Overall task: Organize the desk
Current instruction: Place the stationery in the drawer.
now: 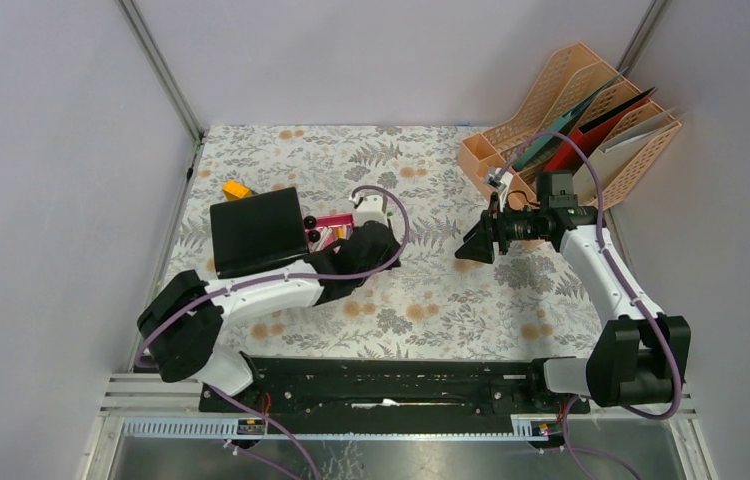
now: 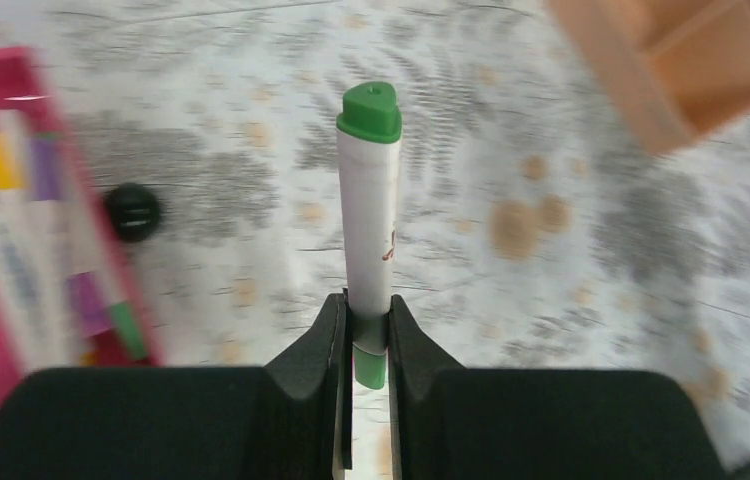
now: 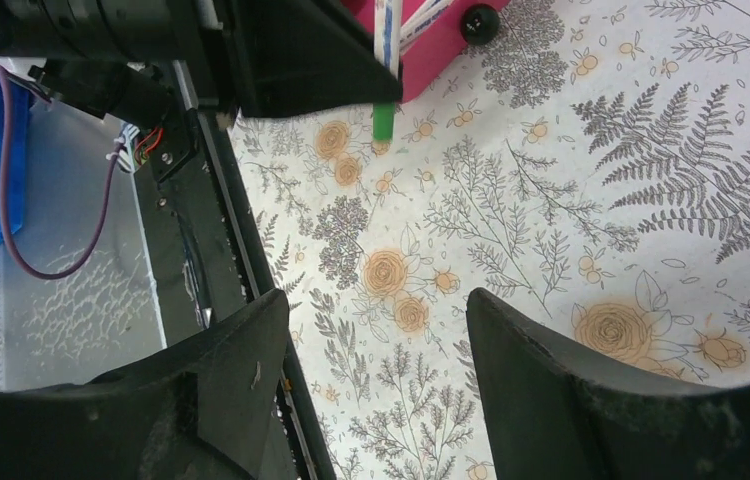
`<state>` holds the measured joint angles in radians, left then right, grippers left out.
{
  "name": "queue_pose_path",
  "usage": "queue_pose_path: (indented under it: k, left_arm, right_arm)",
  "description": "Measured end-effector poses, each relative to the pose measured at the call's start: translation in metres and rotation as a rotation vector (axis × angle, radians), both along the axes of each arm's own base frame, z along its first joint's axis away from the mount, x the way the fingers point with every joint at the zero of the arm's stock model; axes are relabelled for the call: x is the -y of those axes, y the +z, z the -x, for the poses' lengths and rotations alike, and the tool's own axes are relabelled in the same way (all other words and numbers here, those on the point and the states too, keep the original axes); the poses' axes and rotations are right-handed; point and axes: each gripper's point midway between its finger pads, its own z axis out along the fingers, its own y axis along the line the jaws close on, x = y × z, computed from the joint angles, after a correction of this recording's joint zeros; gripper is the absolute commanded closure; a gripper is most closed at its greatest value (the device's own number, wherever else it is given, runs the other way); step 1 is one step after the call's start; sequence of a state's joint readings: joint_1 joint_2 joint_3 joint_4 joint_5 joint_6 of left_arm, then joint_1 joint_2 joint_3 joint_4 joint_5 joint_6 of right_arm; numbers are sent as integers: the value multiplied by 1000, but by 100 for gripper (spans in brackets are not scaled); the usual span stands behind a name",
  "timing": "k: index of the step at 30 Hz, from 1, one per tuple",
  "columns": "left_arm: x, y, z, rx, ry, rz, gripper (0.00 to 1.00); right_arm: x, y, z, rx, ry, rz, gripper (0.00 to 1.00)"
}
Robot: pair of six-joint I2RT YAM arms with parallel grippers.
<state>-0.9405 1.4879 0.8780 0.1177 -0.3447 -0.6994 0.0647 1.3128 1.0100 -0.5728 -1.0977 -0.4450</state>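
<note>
Desk point(image 1: 431, 290) lengthwise left-right, left pincer point(image 2: 368, 305) clamped on marker point(image 2: 368, 190), cap outward, right pincer point(image 3: 376, 310) apart

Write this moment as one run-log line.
left gripper: shut on white marker with green cap | right gripper: open, empty | pink rectangular marker box: on fern-print cloth desk

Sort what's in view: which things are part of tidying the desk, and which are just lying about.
Likely in the job:
- desk
- marker, clamped in left gripper
- pen box
- file rack

Lying about, untouched:
- black pad
- yellow item
- black ball
- rail
</note>
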Motion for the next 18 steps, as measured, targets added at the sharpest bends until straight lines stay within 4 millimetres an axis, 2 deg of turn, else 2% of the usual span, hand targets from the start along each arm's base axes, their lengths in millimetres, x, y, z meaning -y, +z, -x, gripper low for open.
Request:
queue_pose_path:
  k: [6,8,11,15,18]
  left_arm:
    - [-63,-14,-25,-44,182,-254,100]
    - [-85,-23,-30,-67,229,-331,100]
    - [-109,-31,-33,-91,274,-413,100]
    - [-126,-36,-33,-107,298,-494,98]
    - [-132,-39,-35,-109,309,-526,88]
  right_arm:
    - [3,-3,-2,10,-16,29,28]
    - [4,-4,-3,12,-20,36,28]
    - [5,-4,-3,16,-21,40,28]
    - [6,-5,-4,18,-28,51,28]
    - [6,-6,-4,19,-28,53,28]
